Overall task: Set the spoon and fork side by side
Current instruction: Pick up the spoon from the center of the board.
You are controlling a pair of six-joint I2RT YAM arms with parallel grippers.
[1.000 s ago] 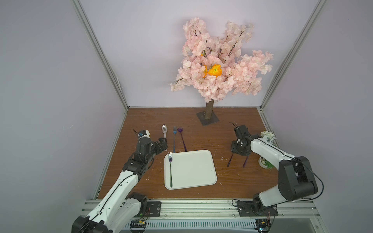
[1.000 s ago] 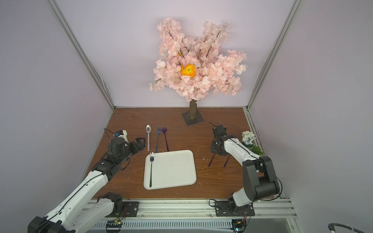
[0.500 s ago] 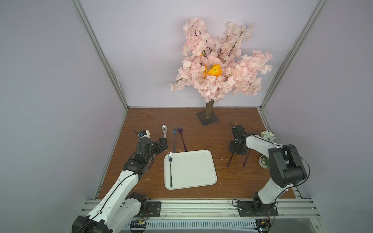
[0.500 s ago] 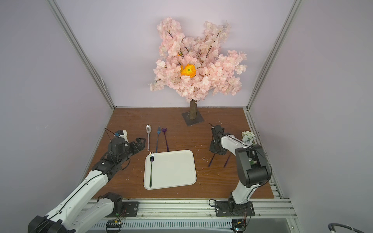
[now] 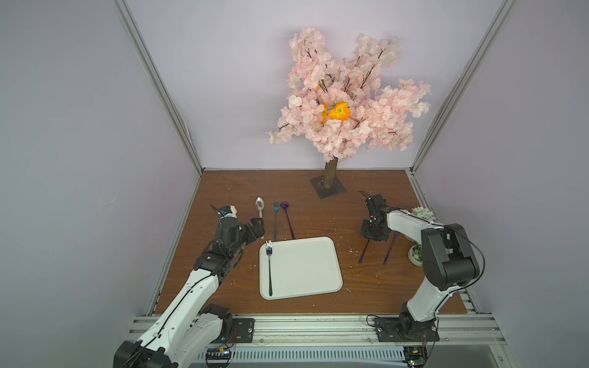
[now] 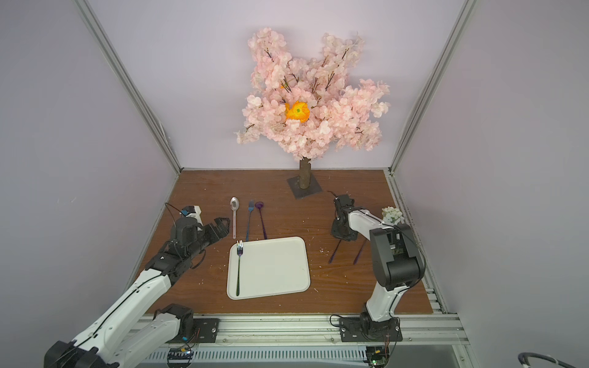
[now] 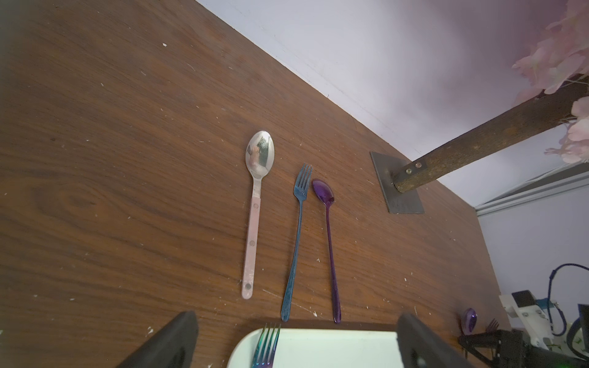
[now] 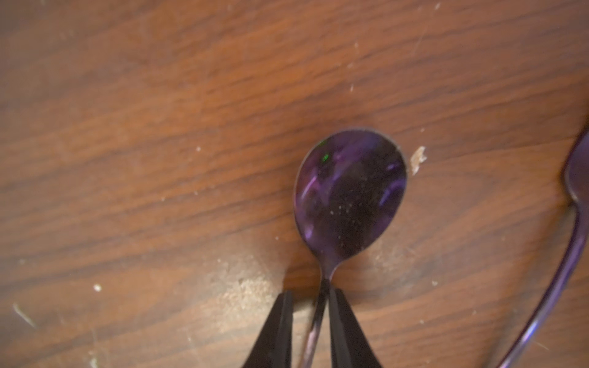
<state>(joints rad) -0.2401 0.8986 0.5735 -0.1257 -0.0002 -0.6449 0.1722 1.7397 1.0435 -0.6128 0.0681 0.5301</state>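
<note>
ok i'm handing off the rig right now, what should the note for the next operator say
Left gripper: open, empty, by the silver spoon.
Right gripper: jaws narrow, astride the purple spoon's neck, gap on one side; spoon flat on the table, purple fork beside it.
Tray: one fork alone at its edge.
Done: nothing lifted. Left: clamp, lift, lay the spoon beside a fork, likely the tray's.
</note>
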